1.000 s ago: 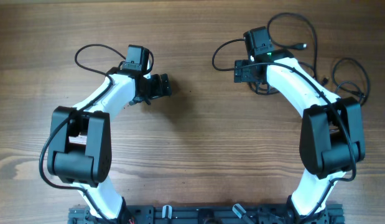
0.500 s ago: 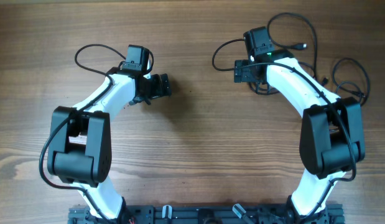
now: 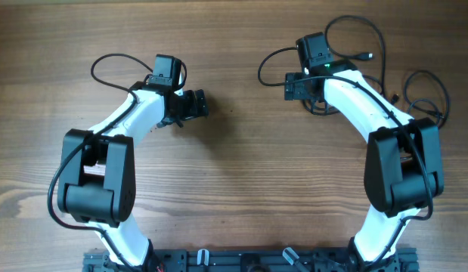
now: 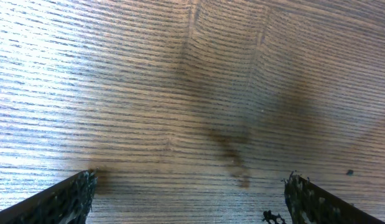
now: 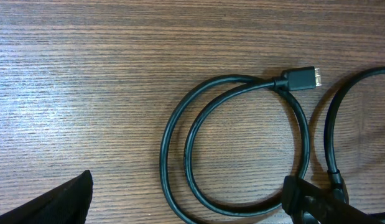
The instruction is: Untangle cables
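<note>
Surface: I see one wooden table [image 3: 234, 189] filling my whole overhead feed, mid-brown, its grain running side to side.
Marks: a paler swirl of grain [image 3: 10, 204] sits low at the left edge of the feed; my left wrist feed shows a dark stain [image 4: 234, 163] in the wood.
Light: bright glare [image 4: 37, 93] on the left of that feed, with soft shadow to its right.

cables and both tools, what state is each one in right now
cables, lying in loose overlapping loops on the table by the right arm, not held
looped cable, coiled in about two turns, flat on the wood
plug, free, connected to nothing
left tool, open, empty, over bare wood
right tool, open, empty, above the looped cable
</note>
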